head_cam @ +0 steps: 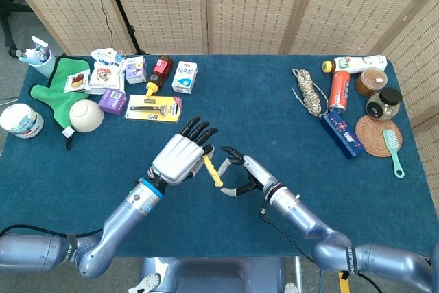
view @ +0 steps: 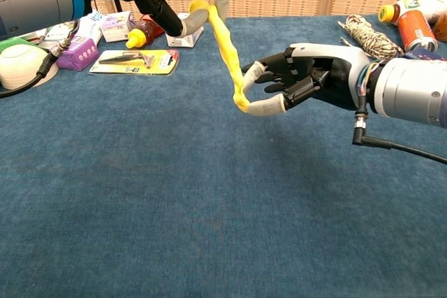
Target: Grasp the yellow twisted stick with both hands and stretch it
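From my feed, a blue-carpeted table [head_cam: 274, 121] fills the view. Behind it stands a folding screen [head_cam: 206, 5] of woven tan panels in pale wood frames. Grey floor [head_cam: 10, 77] shows at left. Light is even.

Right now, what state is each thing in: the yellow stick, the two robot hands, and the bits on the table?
yellow stick: lifted off the table, hanging from the left hand
left hand: holds the stick's top end
right hand: fingertips at the stick's lower end, grip not clearly closed
white bowl: upside down
rope: coiled in a bundle
orange bottle: lying on its side
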You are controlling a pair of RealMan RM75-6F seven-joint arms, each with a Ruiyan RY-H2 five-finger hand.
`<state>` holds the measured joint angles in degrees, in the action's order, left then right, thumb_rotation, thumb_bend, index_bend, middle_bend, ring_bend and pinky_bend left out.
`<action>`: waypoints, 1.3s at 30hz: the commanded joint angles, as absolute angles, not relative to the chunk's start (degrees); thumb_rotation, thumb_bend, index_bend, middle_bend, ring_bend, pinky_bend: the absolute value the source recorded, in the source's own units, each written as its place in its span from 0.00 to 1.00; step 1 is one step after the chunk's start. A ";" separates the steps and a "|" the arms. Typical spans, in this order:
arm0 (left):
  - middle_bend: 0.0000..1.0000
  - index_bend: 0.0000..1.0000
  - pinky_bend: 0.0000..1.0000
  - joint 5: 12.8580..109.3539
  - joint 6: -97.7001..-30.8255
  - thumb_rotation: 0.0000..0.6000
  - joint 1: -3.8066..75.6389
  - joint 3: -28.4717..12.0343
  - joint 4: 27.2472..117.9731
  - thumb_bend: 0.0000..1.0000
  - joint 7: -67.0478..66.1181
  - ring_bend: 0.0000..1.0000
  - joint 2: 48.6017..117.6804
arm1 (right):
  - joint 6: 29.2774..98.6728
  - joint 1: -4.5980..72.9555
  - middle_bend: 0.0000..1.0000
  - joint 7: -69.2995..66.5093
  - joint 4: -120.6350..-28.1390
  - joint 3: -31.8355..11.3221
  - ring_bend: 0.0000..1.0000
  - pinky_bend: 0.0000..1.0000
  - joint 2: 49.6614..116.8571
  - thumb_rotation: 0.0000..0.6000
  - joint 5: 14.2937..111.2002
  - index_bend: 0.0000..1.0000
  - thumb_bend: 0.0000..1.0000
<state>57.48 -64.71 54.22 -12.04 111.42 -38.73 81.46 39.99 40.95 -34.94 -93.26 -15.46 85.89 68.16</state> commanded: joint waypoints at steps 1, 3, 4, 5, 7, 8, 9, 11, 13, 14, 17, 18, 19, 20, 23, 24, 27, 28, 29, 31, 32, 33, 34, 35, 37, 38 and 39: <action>0.17 0.73 0.00 57.50 -64.83 1.00 54.20 -12.09 111.35 0.56 -38.56 0.09 81.50 | 39.91 41.12 0.06 -34.85 -93.22 -15.64 0.00 0.00 86.00 1.00 67.95 0.46 0.25; 0.17 0.73 0.00 57.56 -64.85 1.00 54.22 -12.10 111.34 0.56 -38.45 0.09 81.52 | 39.83 41.21 0.06 -34.82 -93.16 -15.74 0.00 0.00 86.11 1.00 67.70 0.46 0.25; 0.17 0.73 0.00 57.58 -64.82 1.00 54.25 -12.07 111.34 0.56 -38.43 0.09 81.53 | 39.76 41.27 0.06 -34.80 -93.12 -15.79 0.00 0.00 86.15 1.00 67.59 0.46 0.25; 0.17 0.73 0.00 57.56 -64.78 1.00 54.27 -12.04 111.35 0.56 -38.42 0.09 81.54 | 39.71 41.32 0.06 -34.73 -93.06 -15.80 0.00 0.00 86.18 1.00 67.54 0.46 0.25; 0.17 0.73 0.00 57.55 -64.72 1.00 54.33 -11.99 111.32 0.56 -38.47 0.09 81.56 | 39.65 41.38 0.06 -34.64 -92.97 -15.83 0.00 0.00 86.26 1.00 67.39 0.46 0.26; 0.17 0.73 0.00 57.54 -64.71 1.00 54.35 -11.96 111.33 0.56 -38.47 0.09 81.57 | 39.60 41.41 0.06 -34.62 -92.93 -15.83 0.00 0.00 86.28 1.00 67.31 0.46 0.26; 0.17 0.73 0.00 57.58 -64.74 1.00 54.36 -11.94 111.30 0.56 -38.47 0.09 81.60 | 39.56 41.42 0.06 -34.61 -92.89 -15.85 0.00 0.00 86.32 1.00 67.23 0.47 0.26; 0.17 0.73 0.00 57.64 -64.78 1.00 54.37 -11.88 111.19 0.56 -38.47 0.08 81.68 | 39.52 41.44 0.07 -34.64 -92.79 -15.90 0.00 0.00 86.42 1.00 67.04 0.48 0.27; 0.17 0.73 0.00 57.82 -64.94 1.00 54.37 -11.82 111.01 0.56 -38.57 0.09 81.76 | 39.47 41.43 0.08 -34.67 -92.59 -15.94 0.00 0.00 86.51 1.00 66.81 0.49 0.27; 0.17 0.73 0.00 57.92 -65.00 1.00 54.37 -11.78 110.95 0.56 -38.59 0.09 81.80 | 39.40 41.45 0.09 -34.64 -92.53 -15.92 0.00 0.00 86.53 1.00 66.75 0.50 0.28; 0.17 0.73 0.00 57.95 -65.10 1.00 54.38 -11.80 110.90 0.56 -38.56 0.08 81.93 | 39.20 41.47 0.09 -34.67 -92.41 -15.93 0.00 0.00 86.60 1.00 66.58 0.50 0.28; 0.17 0.73 0.00 58.01 -65.13 1.00 54.42 -11.83 110.85 0.56 -38.60 0.08 81.96 | 39.15 41.48 0.09 -34.72 -92.36 -15.95 0.00 0.00 86.65 1.00 66.48 0.50 0.29; 0.17 0.73 0.00 58.04 -65.18 1.00 54.45 -11.88 110.80 0.56 -38.61 0.08 82.02 | 39.05 41.50 0.09 -34.76 -92.30 -15.97 0.00 0.00 86.70 1.00 66.41 0.50 0.29; 0.17 0.73 0.00 58.04 -65.21 1.00 54.46 -11.91 110.77 0.56 -38.62 0.08 82.06 | 39.00 41.52 0.09 -34.78 -92.30 -15.99 0.00 0.00 86.71 1.00 66.39 0.50 0.29; 0.17 0.73 0.00 57.91 -65.16 1.00 54.53 -11.95 110.73 0.56 -38.63 0.09 82.15 | 38.98 41.52 0.09 -34.89 -92.28 -16.11 0.00 0.00 86.78 1.00 66.39 0.49 0.29; 0.17 0.73 0.00 57.91 -65.10 1.00 54.60 -11.92 110.66 0.56 -38.73 0.09 82.19 | 38.91 41.57 0.09 -34.88 -92.25 -16.15 0.00 0.00 86.82 1.00 66.38 0.49 0.29; 0.17 0.73 0.00 57.94 -65.13 1.00 54.64 -11.89 110.48 0.56 -38.75 0.08 82.38 | 38.74 41.68 0.09 -34.82 -92.20 -16.23 0.00 0.00 86.88 1.00 66.30 0.49 0.29; 0.17 0.73 0.00 57.91 -65.13 1.00 54.66 -11.89 110.43 0.56 -38.74 0.08 82.44 | 38.70 41.70 0.09 -34.77 -92.16 -16.23 0.00 0.00 86.89 1.00 66.27 0.49 0.29; 0.17 0.73 0.00 57.90 -65.12 1.00 54.68 -11.88 110.33 0.56 -38.76 0.08 82.51 | 38.63 41.72 0.09 -34.77 -92.16 -16.25 0.00 0.00 86.90 1.00 66.21 0.49 0.29; 0.17 0.73 0.00 57.80 -65.03 1.00 54.76 -11.86 110.12 0.56 -38.80 0.08 82.65 | 38.49 41.77 0.09 -34.79 -92.12 -16.28 0.00 0.00 86.95 1.00 66.12 0.50 0.29; 0.17 0.73 0.00 57.76 -65.02 1.00 54.78 -11.88 110.05 0.56 -38.79 0.08 82.71 | 38.43 41.80 0.09 -34.80 -92.08 -16.28 0.00 0.00 86.99 1.00 66.09 0.50 0.30; 0.17 0.73 0.00 57.75 -65.03 1.00 54.80 -11.90 109.99 0.56 -38.78 0.08 82.75 | 38.37 41.82 0.09 -34.80 -92.05 -16.28 0.00 0.00 87.02 1.00 66.06 0.50 0.30; 0.17 0.73 0.00 57.75 -65.03 1.00 54.83 -11.92 109.90 0.56 -38.78 0.08 82.82 | 38.23 41.86 0.09 -34.84 -92.02 -16.30 0.00 0.00 87.00 1.00 66.00 0.50 0.30; 0.17 0.73 0.00 57.73 -65.01 1.00 54.87 -11.96 109.80 0.56 -38.76 0.08 82.91 | 38.05 41.91 0.09 -34.85 -91.95 -16.28 0.00 0.00 87.05 1.00 65.92 0.49 0.30; 0.17 0.73 0.00 57.44 -64.79 1.00 55.04 -12.06 109.63 0.56 -38.76 0.09 83.05 | 37.95 41.94 0.09 -34.98 -91.80 -16.36 0.00 0.00 87.16 1.00 65.86 0.49 0.30; 0.17 0.73 0.00 57.37 -64.77 1.00 55.09 -12.09 109.57 0.56 -38.81 0.08 83.11 | 37.88 41.96 0.09 -34.98 -91.72 -16.36 0.00 0.00 87.18 1.00 65.88 0.49 0.30; 0.17 0.73 0.00 57.34 -64.76 1.00 55.13 -12.11 109.52 0.56 -38.84 0.08 83.17 | 37.80 41.98 0.09 -35.00 -91.67 -16.36 0.00 0.00 87.19 1.00 65.88 0.49 0.30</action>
<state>57.35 -64.77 55.13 -12.10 109.52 -38.83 83.16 37.82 41.97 -34.99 -91.70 -16.36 87.18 65.88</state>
